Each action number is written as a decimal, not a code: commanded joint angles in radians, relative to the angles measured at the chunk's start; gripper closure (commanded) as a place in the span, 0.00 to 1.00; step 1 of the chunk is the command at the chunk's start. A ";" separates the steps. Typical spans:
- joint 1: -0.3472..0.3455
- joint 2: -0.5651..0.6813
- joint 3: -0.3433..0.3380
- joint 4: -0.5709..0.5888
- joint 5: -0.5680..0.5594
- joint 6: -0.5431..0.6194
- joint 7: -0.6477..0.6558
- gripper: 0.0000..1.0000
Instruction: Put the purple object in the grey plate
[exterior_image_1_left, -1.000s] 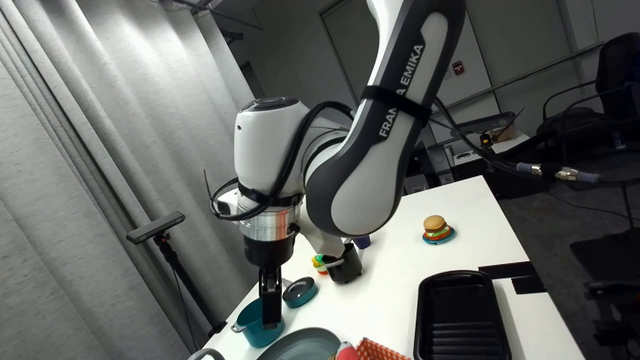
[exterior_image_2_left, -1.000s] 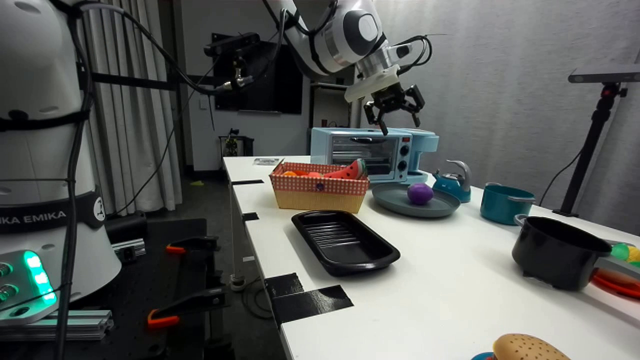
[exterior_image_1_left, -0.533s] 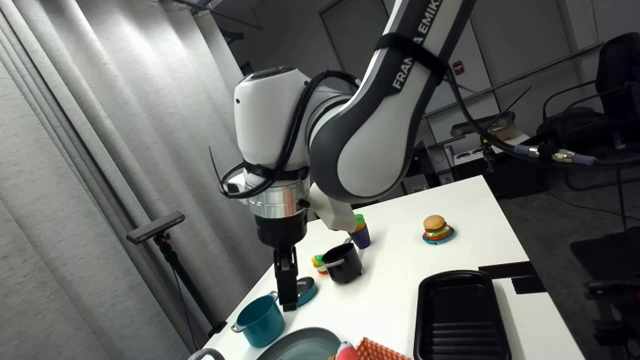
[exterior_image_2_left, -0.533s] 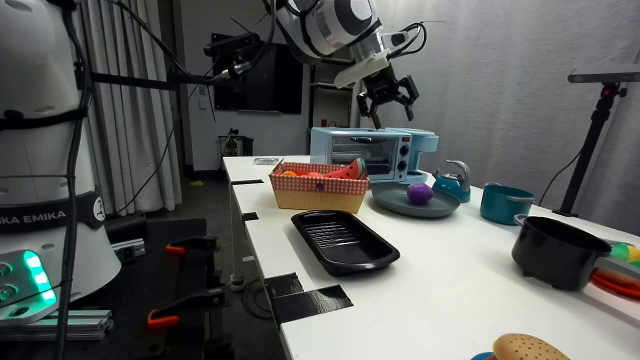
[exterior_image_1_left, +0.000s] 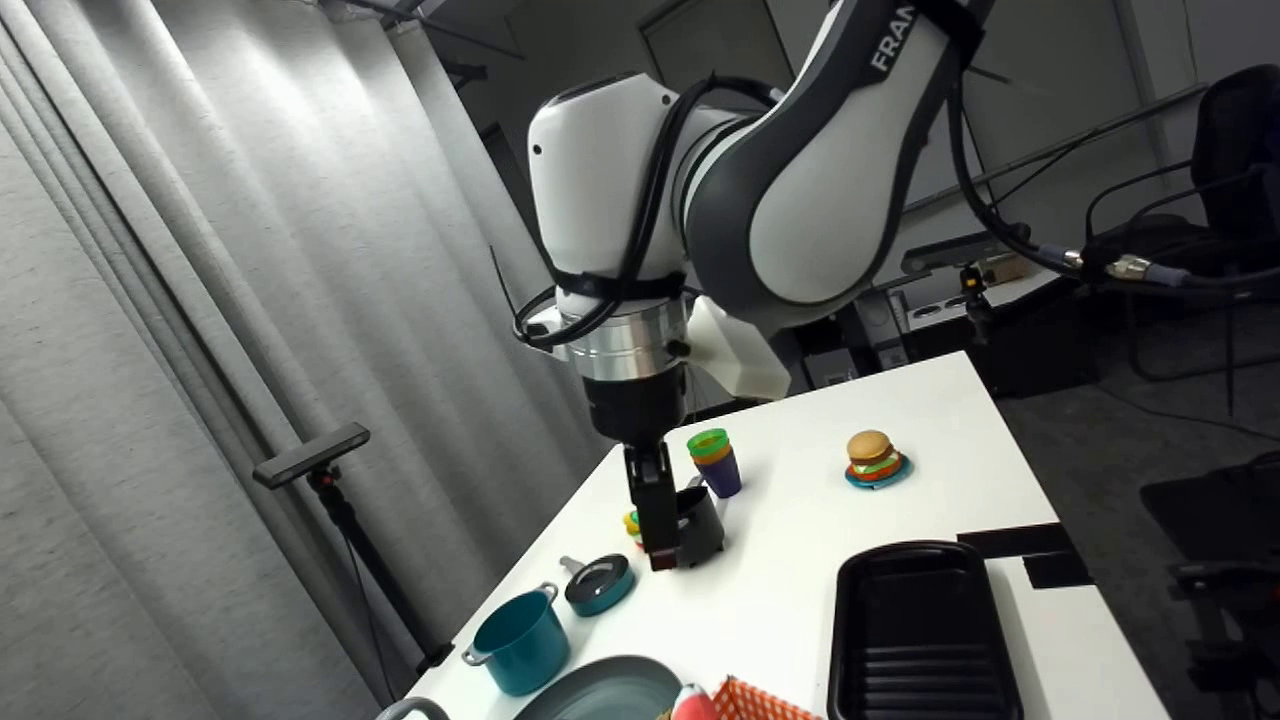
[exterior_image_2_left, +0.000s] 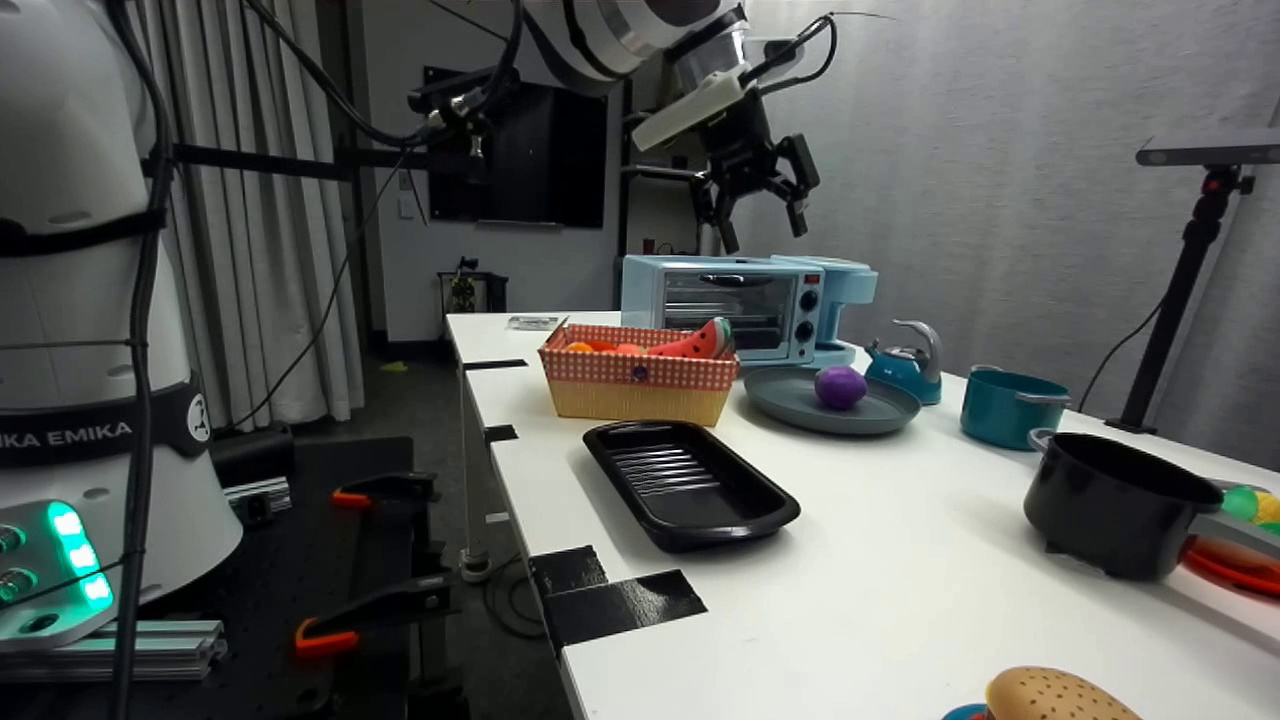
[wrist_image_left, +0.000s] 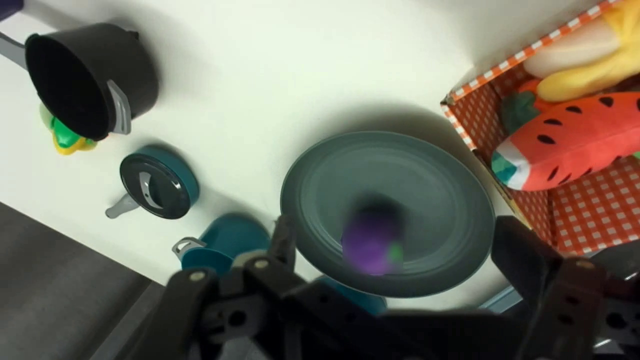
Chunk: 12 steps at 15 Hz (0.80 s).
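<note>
Gripper (exterior_image_2_left: 765, 240) gapes, clear of plate rim (wrist_image_left: 296, 187).

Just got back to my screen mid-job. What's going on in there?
The gripper hangs open above the table, holding nothing. The purple object lies on the grey plate, clear of the gripper, so the placement looks done. A red-checked basket with a toy watermelon slice in it stands beside the plate.
</note>
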 joint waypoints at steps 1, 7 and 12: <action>-0.047 -0.112 0.045 -0.097 0.043 -0.052 0.003 0.00; -0.079 -0.190 0.060 -0.179 0.083 -0.072 -0.006 0.00; -0.092 -0.162 0.067 -0.168 0.085 -0.049 -0.009 0.00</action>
